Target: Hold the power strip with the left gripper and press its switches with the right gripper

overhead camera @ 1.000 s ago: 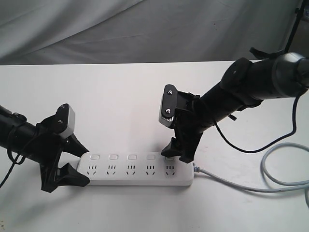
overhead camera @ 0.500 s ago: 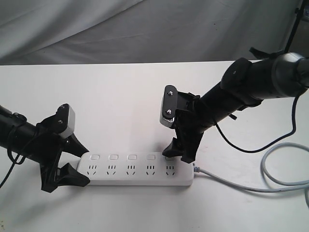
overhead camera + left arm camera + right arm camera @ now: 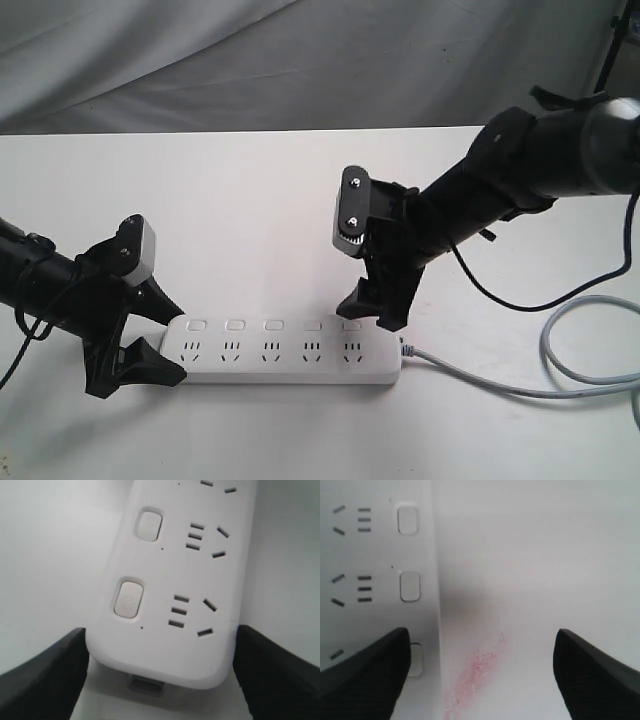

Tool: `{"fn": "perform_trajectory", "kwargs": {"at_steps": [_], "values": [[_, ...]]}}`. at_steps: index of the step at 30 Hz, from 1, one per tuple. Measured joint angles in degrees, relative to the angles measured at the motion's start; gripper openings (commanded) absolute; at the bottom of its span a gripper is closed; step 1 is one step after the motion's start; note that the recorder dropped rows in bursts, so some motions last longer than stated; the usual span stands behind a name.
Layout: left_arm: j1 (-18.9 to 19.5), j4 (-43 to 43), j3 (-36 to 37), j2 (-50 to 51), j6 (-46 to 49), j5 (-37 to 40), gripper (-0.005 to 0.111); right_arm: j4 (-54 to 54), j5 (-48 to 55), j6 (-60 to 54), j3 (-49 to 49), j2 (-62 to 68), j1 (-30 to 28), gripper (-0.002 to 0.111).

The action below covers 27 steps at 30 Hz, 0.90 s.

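Note:
The white power strip (image 3: 290, 352) lies flat near the table's front, its row of switches (image 3: 273, 325) facing up. My left gripper (image 3: 160, 340) straddles the strip's left end, one finger against each long side, shut on it. In the left wrist view the left gripper (image 3: 162, 639) hugs the power strip's (image 3: 165, 645) rounded end, just past the nearest switch (image 3: 128, 598). My right gripper (image 3: 371, 312) hovers open just above the strip's right end. The right wrist view shows the right gripper (image 3: 480, 642) with one finger partly covering a switch (image 3: 415, 660) and the other over bare table.
The grey cable (image 3: 480, 378) leaves the strip's right end and loops along the right table edge. A faint red smear (image 3: 480, 665) marks the white table (image 3: 250, 220) beside the strip. Grey cloth (image 3: 300, 60) hangs behind.
My right gripper has lifted slightly off the rightmost switch, which now shows uncovered. The left gripper and the strip have not moved.

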Motion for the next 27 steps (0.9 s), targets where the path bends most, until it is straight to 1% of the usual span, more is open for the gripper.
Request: {"fn": "perform_trajectory", "kwargs": {"at_steps": [9,14,17,19,20,21,22,26,27], "values": [[0.0,0.0,0.0,0.0,0.0,0.0,0.028,4.6,0.3,-0.2,0.0,-5.4,0.0,0.072],[0.0,0.0,0.0,0.0,0.0,0.0,0.028,5.1,-0.3,0.8,0.0,-7.6,0.0,0.072],[0.0,0.0,0.0,0.0,0.0,0.0,0.028,5.1,0.5,1.6,0.0,-9.3,0.0,0.070],[0.0,0.0,0.0,0.0,0.0,0.0,0.028,6.0,2.8,2.0,0.0,-11.0,0.0,0.059],[0.0,0.0,0.0,0.0,0.0,0.0,0.028,6.4,3.7,2.0,0.0,-11.7,0.0,0.050],[0.0,0.0,0.0,0.0,0.0,0.0,0.028,6.9,5.7,2.0,0.0,-13.0,0.0,0.045],[0.0,0.0,0.0,0.0,0.0,0.0,0.028,7.3,7.1,2.0,0.0,-13.8,0.0,0.037],[0.0,0.0,0.0,0.0,0.0,0.0,0.028,10.0,14.1,2.1,0.1,-18.3,0.0,0.023],[0.0,0.0,0.0,0.0,0.0,0.0,0.028,11.0,17.9,2.4,0.1,-20.0,0.0,0.019]]}}
